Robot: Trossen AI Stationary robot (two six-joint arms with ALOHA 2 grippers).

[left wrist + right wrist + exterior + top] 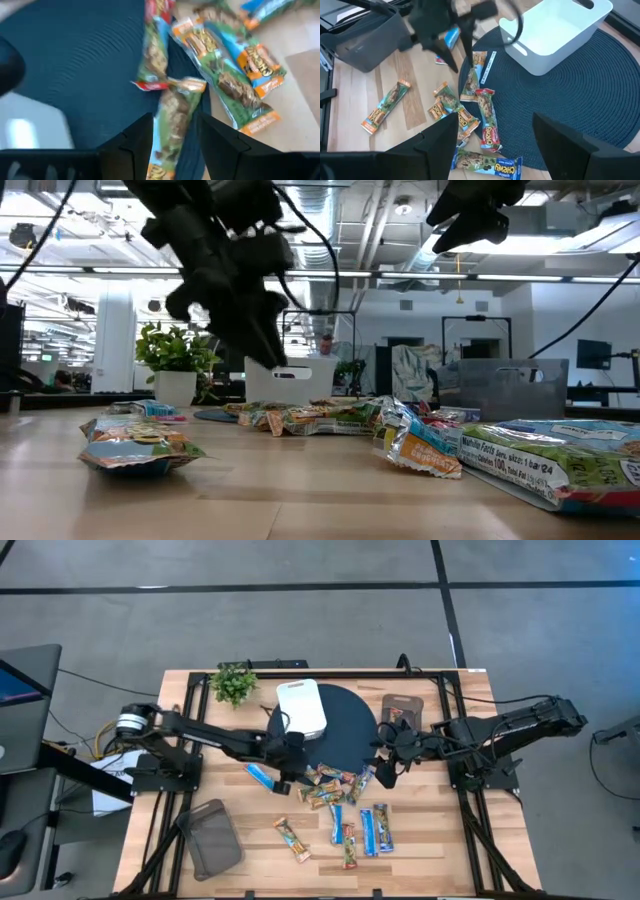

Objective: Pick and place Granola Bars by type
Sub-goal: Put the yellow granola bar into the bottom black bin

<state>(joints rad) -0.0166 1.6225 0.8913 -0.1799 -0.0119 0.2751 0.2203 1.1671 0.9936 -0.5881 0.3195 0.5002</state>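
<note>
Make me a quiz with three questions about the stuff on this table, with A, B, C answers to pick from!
1. Where does the white bin stand?
A. on the round mat
B. on the floor
C. on the bare wood at the table's front edge

2. What colour is the round mat?
A. yellow
B. dark blue
C. pink

3. How is the right gripper right now?
A. shut on a snack bar
B. shut on the bin's rim
C. open, with nothing in it

Answers:
1. A, since the high view shows the bin sitting on the mat's far left part.
2. B, since the mat looks dark blue in the high and right wrist views.
3. C, since the right wrist view shows its two fingers wide apart, above the table with nothing held between them.
</note>
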